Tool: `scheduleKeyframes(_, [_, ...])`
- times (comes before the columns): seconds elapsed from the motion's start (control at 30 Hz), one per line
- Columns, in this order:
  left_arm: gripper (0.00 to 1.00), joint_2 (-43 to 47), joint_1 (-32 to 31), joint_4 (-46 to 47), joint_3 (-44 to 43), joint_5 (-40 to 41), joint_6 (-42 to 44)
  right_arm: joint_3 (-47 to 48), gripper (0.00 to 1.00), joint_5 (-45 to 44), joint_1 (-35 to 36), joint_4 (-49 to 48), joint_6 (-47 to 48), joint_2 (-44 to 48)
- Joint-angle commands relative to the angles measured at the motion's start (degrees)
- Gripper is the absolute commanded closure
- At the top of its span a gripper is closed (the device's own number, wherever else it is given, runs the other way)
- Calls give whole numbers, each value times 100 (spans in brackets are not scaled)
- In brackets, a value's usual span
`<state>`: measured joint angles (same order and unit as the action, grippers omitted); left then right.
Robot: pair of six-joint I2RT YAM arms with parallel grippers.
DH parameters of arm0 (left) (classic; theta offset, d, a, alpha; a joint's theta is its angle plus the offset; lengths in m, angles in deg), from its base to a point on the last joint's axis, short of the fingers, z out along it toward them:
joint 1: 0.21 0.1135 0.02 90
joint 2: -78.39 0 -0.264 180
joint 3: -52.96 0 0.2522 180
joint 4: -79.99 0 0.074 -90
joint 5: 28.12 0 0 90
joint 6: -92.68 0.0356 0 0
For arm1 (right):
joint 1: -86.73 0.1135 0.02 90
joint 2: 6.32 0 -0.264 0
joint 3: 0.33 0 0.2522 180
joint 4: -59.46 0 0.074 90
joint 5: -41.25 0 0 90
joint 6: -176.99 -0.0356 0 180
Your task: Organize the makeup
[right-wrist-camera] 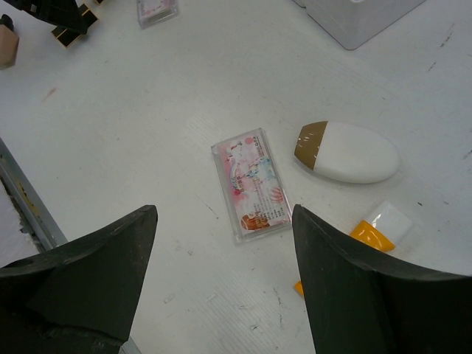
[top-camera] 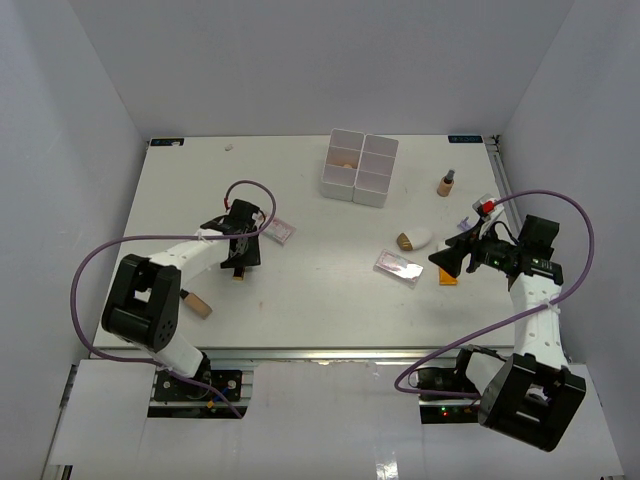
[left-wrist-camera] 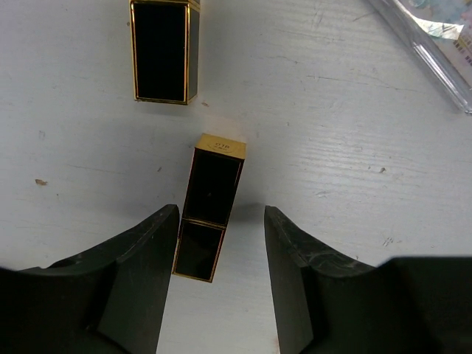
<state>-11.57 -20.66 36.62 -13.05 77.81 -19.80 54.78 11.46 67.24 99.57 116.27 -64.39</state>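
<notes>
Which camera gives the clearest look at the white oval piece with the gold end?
The right wrist view: the white-gold piece lies large and unobstructed there, its gold end plainly visible. The top external view shows it only as a small shape, without detail. The left wrist view does not show it.

Bright, even overhead light is washing the white table (top-camera: pixel 300 310), shadows are falling soft and short, and the clear packet (left-wrist-camera: pixel 435 44) is glinting a bit.

You will find the white multi-compartment box (top-camera: pixel 342 186) standing upright near the far edge of the white table (top-camera: pixel 300 305). Plain pale walls (top-camera: pixel 70 130) enclose the table on three sides.
</notes>
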Motion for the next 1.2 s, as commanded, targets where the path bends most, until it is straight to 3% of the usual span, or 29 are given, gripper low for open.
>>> scheduleKeyframes(0.0, [40, -64, 26, 66, -145, -55, 24, -47, 20, 189, -57, -160, 8, 125])
scheduleKeyframes(0.13, [43, -131, 32, 56, -136, -34, 20, -43, 20, 245, -81, -148, 8, 167])
scheduleKeyframes(0.33, [65, -47, 32, 60, -114, -33, 7, -39, 20, 281, -95, -130, 8, 195])
scheduleKeyframes(0.47, [86, 122, 24, 84, -102, -218, 40, -39, 20, 297, -124, -122, 8, 232])
scheduleKeyframes(0.6, [97, 451, -98, 187, -103, -532, 163, -39, 20, 325, -143, -121, 17, 243])
scheduleKeyframes(0.93, [100, 808, -499, 646, -943, -2135, 574, -39, 20, 337, -152, -121, 17, 234])
scheduleKeyframes(1.17, [100, -134, -668, 726, -2491, -2804, 1098, -40, 20, 351, -160, -121, 17, 234])
